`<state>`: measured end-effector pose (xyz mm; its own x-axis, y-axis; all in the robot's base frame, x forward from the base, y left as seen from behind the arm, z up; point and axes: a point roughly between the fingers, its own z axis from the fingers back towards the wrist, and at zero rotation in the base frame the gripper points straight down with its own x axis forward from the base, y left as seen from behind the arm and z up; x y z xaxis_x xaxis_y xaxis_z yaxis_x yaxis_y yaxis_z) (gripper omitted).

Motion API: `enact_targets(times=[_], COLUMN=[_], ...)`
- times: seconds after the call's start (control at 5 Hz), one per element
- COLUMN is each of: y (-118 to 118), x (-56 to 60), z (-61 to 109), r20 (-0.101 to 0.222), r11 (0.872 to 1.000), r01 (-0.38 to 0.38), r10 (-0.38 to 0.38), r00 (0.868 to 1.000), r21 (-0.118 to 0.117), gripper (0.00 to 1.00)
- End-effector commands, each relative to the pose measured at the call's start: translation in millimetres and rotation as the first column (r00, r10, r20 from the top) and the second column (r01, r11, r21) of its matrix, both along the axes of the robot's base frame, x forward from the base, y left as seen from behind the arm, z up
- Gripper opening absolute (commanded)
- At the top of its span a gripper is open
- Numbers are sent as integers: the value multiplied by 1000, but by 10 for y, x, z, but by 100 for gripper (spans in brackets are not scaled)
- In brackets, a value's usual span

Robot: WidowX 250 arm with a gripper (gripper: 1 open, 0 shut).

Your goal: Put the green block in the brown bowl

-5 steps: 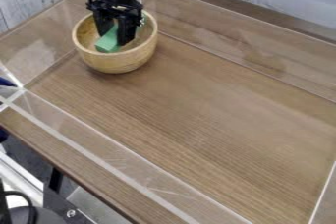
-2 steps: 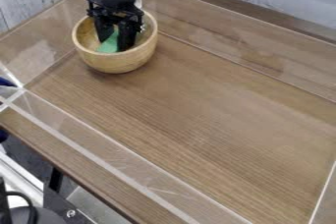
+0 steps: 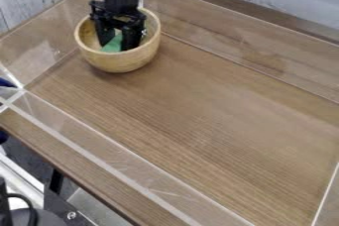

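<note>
The brown bowl (image 3: 101,61), round and of light tan wood, stands at the back left of the table. Inside it lies the green block (image 3: 115,44), a small mint-green bar leaning against the bowl's inner wall. My black gripper (image 3: 118,32) reaches straight down into the bowl from above. Its fingers stand spread to either side of the block, open, with gaps showing between them and the block. The far end of the block is hidden behind the fingers.
The wooden table (image 3: 199,111) is ringed by low clear plastic walls (image 3: 79,141). A grey plank wall runs along the back. At the lower left, beyond the table's edge, a metal frame and cables (image 3: 27,205) show.
The gripper's fingers have spread apart and let go of the green block, which now rests lower in the bowl. The arm has stayed over the bowl.
</note>
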<state>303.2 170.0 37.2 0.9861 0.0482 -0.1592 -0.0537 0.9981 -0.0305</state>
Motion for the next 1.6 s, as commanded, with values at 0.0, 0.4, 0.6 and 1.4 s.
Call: enact_targets(times=[0.0, 0.4, 0.6, 1.4], y=[57, 33, 28, 243], x=[115, 101, 79, 195], z=[547, 1141, 1244, 771], r20=[133, 228, 243, 157], r11=[999, 999, 999, 998], r01=[-10, -20, -20, -44], r10=[5, 10, 10, 35], r00=[991, 974, 970, 987], r21=[39, 43, 40, 50], gripper=[100, 100, 100, 0])
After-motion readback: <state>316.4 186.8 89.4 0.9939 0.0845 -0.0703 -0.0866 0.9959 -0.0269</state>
